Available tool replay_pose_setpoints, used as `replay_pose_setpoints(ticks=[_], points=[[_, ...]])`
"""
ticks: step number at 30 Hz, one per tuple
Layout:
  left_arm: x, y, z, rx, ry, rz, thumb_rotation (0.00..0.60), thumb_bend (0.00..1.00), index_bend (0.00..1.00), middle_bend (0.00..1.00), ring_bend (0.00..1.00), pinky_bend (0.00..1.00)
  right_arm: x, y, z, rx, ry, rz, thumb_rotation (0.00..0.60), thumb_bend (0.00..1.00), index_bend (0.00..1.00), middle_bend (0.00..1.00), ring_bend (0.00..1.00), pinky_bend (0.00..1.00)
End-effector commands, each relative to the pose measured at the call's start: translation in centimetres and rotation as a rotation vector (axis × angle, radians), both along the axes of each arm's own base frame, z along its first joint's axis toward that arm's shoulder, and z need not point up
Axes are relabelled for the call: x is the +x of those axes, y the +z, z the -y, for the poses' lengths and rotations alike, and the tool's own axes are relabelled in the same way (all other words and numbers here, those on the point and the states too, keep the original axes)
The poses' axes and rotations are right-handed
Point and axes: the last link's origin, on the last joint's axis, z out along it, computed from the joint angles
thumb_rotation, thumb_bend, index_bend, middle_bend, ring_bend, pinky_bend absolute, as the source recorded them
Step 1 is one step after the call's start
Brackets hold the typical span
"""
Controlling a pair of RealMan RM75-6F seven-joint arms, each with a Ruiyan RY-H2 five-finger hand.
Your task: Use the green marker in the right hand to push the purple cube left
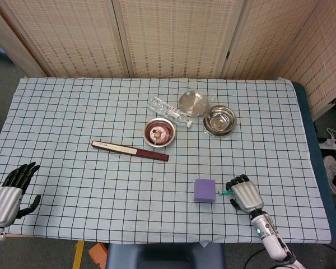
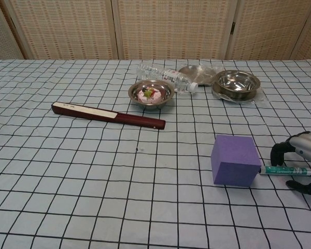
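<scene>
The purple cube (image 1: 204, 190) (image 2: 235, 159) sits on the checked cloth near the table's front right. The green marker (image 2: 285, 169) (image 1: 224, 193) lies flat just right of it, its tip just short of the cube's right face. My right hand (image 1: 243, 194) (image 2: 299, 161) arches over the marker's right part; the fingers (image 2: 277, 153) curl down on its far side. The thumb (image 2: 302, 187) lies on the near side with a gap to the marker. My left hand (image 1: 11, 193) hovers at the front left corner, fingers spread, holding nothing.
A dark red folded fan (image 1: 130, 151) lies left of centre. Behind the cube stand a steel bowl with food (image 1: 159, 133), a lying plastic bottle (image 1: 169, 111), a lid (image 1: 194, 102) and an empty steel bowl (image 1: 219, 119). The table's front edge runs close to both hands.
</scene>
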Motion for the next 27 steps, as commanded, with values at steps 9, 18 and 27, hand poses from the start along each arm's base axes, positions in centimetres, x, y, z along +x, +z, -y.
replay_pose_setpoints(ticks=[9, 18, 27], points=[[-0.1, 0.0, -0.1, -0.002, 0.003, -0.003, 0.600, 0.43, 0.00, 0.00, 0.00, 0.11, -0.1, -0.1, -0.3, -0.006, 0.010, -0.023, 0.600, 0.29, 0.56, 0.51, 0.38, 0.28], [-0.1, 0.0, -0.1, 0.002, 0.009, -0.006, 0.600, 0.43, 0.00, 0.00, 0.00, 0.11, -0.1, 0.3, -0.8, -0.005, 0.022, -0.058, 0.600, 0.30, 0.56, 0.52, 0.40, 0.30], [-0.2, 0.0, 0.0, 0.002, 0.019, -0.009, 0.600, 0.43, 0.00, 0.00, 0.00, 0.11, -0.4, 0.4, -1.1, 0.007, 0.027, -0.094, 0.600, 0.35, 0.83, 0.75, 0.68, 0.59]])
